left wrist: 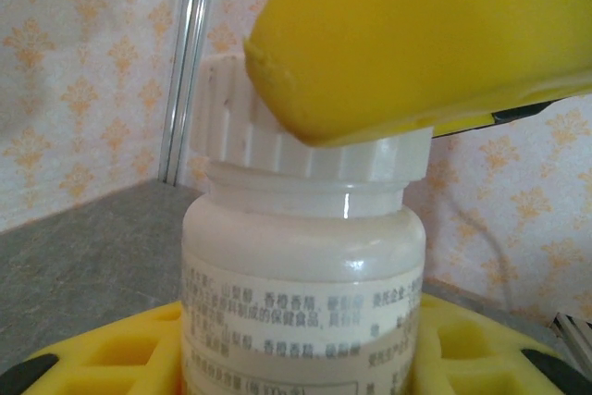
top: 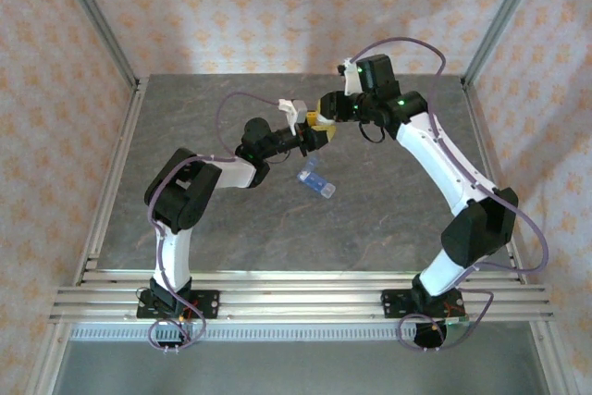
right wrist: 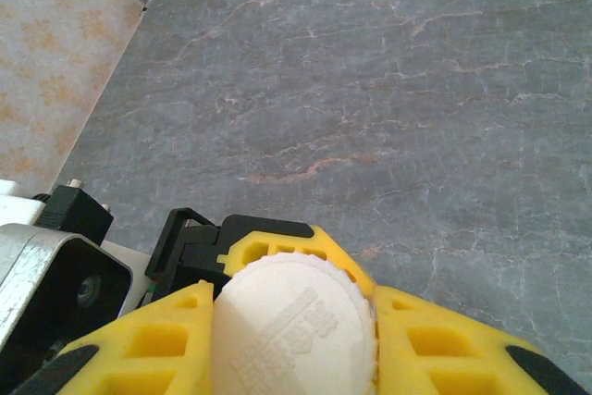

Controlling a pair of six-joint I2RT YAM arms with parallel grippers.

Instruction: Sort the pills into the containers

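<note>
Although both claws are busy above it, the box (top: 316,183) lies free on the table (top: 203,228), close to its middle and well apart from every edge. It is a short blue strip, and its long axis runs on a slant from far-left to near-right. Whether its lids are up is too small to tell.

Just beyond it, toward the far edge, the two claws meet over the table. The left claw (top: 314,136) is closed on the body of a bottle (left wrist: 305,284) and holds it upright between its yellow fingers. The right claw (top: 326,110) comes down from the far-right and is clamped on the ribbed white cap (right wrist: 296,321), one finger to each side.

The step in hand looks like unscrewing that cap. No pills are to be seen yet.

The coming pour turns on this: the box sits to the near side of both claws, almost straight under the left one, which looks a shade the nearer. The bottle's mouth would have to tip toward the near edge, across the strip's slant.
</note>
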